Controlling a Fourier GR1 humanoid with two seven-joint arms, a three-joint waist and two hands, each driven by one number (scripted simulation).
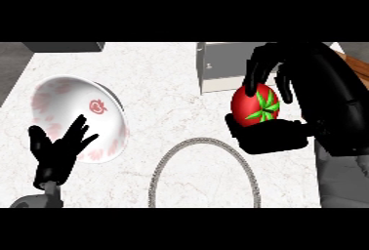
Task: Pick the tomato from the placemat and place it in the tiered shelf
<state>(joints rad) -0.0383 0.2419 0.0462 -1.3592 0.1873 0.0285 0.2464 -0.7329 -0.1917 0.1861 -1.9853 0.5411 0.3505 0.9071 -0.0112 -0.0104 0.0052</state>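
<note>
— Right hand (288, 97), what has it got?
— Its black fingers curl round the red round tomato with a green star-shaped top (254, 105), lifted above the white marble tabletop (166, 73), beside the pale boxy tiered shelf (220, 66).
— And the left hand (57, 146)?
— Open, resting by the white red-patterned bowl (72, 102).

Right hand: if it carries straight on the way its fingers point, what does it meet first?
The right hand, curled round the tomato, points up and left in the head view. First in that line is probably the pale box-like shelf just beyond the fingertips. How high the hand is above it is unclear.
</note>
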